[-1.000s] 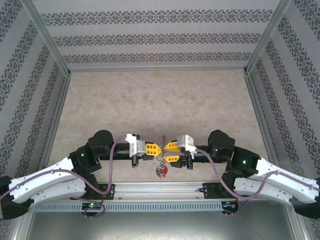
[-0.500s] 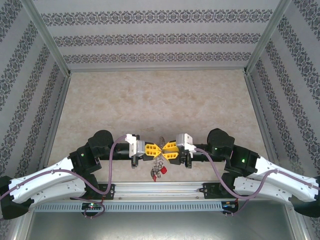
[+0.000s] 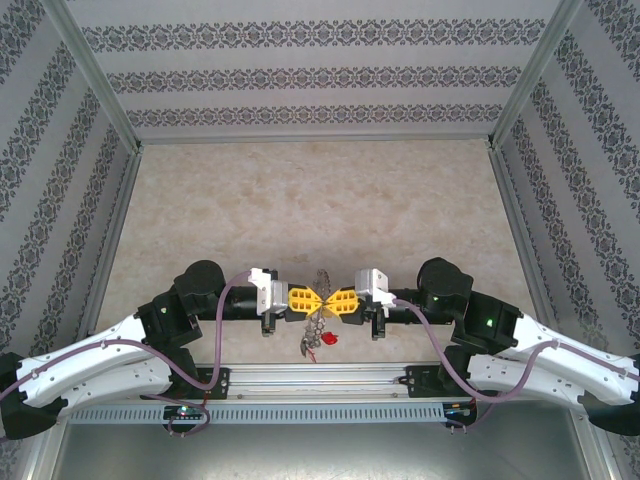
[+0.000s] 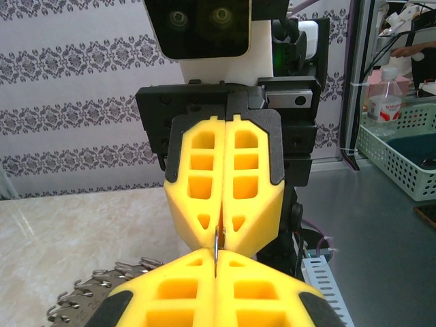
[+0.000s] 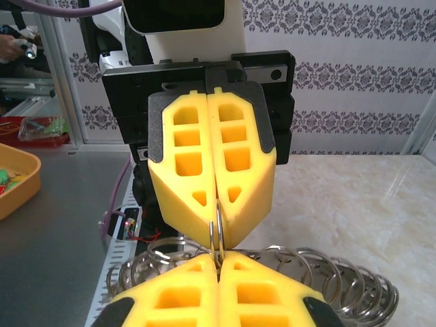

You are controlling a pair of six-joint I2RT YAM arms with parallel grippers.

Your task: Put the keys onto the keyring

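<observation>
While your two arms meet nose to nose at the lower centre of the overhead frame, the keys (image 3: pixel 329 341) dangle nearest the bases: a red head and a darker one in a small cluster, hanging just under the claws. Directly above them your left gripper (image 3: pixel 316 298) and right gripper (image 3: pixel 331 299) stand tip to tip, each with its yellow fingers pressed together. The wrist views put both pairs of tips on one thin wire loop at mid-frame, so each claw looks to be pinching the keyring (image 3: pixel 324 280). Its scalloped coils fan out low in the right-wrist frame and at the lower left of the left-wrist frame. Overhead, the ring runs edge-on between the tips, its upper end poking just past them toward the middle of the picture. Beyond lies the pale marbled table (image 3: pixel 300 200), and at the top of the frame the patterned back wall (image 3: pixel 320 75).

By the look of it, you are well into the job: at least two keys appear to hang from the ring. Whether they are fully threaded on, and whether a yellow-headed key is among them, is too small to tell. What seems left is to work the held loop round until every key sits home.
</observation>
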